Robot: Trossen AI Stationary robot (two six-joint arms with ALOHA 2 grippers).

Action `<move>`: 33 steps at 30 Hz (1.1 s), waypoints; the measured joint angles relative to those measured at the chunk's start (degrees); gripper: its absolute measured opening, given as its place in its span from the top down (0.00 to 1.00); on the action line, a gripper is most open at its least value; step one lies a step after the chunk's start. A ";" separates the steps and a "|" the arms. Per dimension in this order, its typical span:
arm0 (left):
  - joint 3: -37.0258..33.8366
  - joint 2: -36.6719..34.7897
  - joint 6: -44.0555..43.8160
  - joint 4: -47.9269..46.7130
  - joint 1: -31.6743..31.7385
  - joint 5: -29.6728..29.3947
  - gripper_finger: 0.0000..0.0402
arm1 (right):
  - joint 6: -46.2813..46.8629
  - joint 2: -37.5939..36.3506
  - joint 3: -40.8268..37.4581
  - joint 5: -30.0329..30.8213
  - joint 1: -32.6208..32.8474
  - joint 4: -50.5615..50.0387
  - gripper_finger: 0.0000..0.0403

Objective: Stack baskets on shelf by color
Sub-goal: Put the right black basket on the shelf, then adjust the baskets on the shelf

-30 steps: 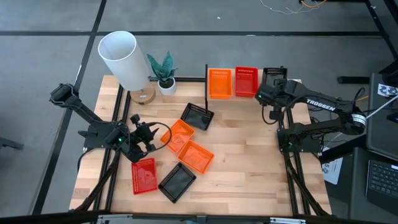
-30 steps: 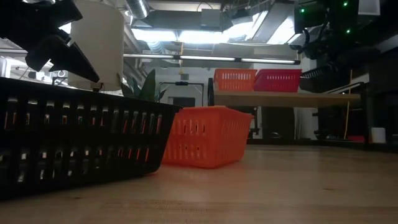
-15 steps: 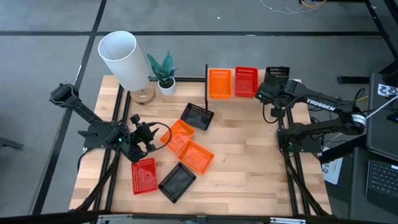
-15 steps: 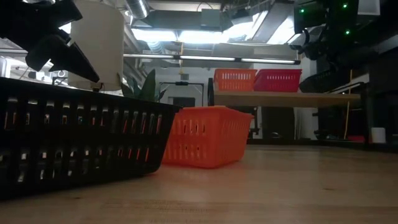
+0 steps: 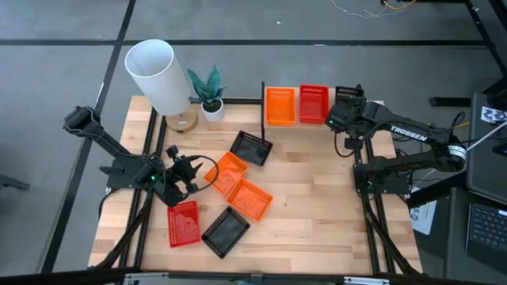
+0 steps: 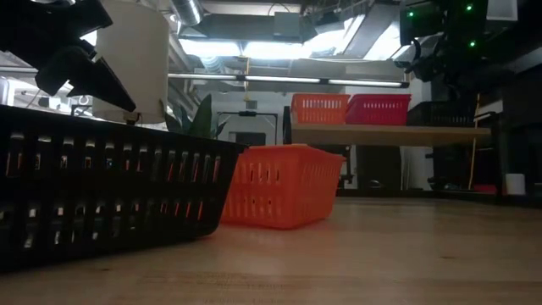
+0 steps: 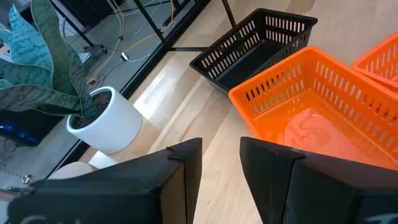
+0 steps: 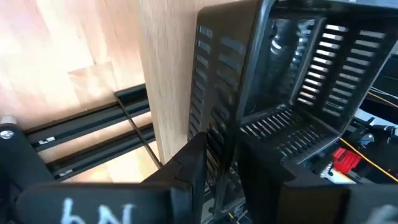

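Since the black basket (image 5: 352, 94) now sits on the right end of the shelf (image 6: 389, 133), beside the red basket (image 5: 314, 104) and the orange basket (image 5: 279, 105), the relation that matters is that it lies directly ahead of the right end effector (image 8: 221, 155), its near wall standing in the narrow gap between the parted fingers. Whether the pads touch that wall I cannot tell; it looks to me like a release, with the arm due to back away from the shelf.

The 5 baskets left on the desk (image 5: 317, 206) all lie on its left half, so the left arm is the nearer one. Its left end effector (image 7: 221, 158) hangs with fingers slightly apart and empty, pointed at an orange desk basket (image 7: 317, 99) whose long axis runs diagonally, with a black desk basket (image 7: 255, 43) just beyond.

The only legible writing is "TROSSEN" (image 5: 409, 134) on the right arm's forearm.
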 joint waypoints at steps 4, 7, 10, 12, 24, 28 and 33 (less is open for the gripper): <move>0.00 0.00 -0.02 0.00 0.00 0.00 0.75 | 0.00 0.00 0.06 0.06 0.02 0.01 0.78; 0.00 0.00 -0.02 0.00 0.00 0.00 0.75 | 0.49 0.02 1.27 -1.66 0.18 0.00 0.78; 0.00 0.00 -0.07 0.00 0.00 0.00 0.75 | 2.43 0.04 3.76 -2.06 1.05 -1.14 0.78; 0.00 0.00 -0.09 0.00 0.00 0.00 0.75 | 3.86 0.04 6.00 -2.27 1.74 -3.49 0.78; -0.04 0.02 -0.09 3.95 0.02 -1.73 0.75 | 28.20 -0.01 19.07 -36.94 4.83 -5.58 0.78; -0.04 0.02 2.49 13.83 2.84 -0.61 0.75 | 33.31 0.04 19.06 -45.65 7.51 -5.04 0.78; -0.04 3.96 15.16 27.17 13.35 12.18 0.75 | 38.83 0.02 19.04 -46.34 13.53 -4.77 0.78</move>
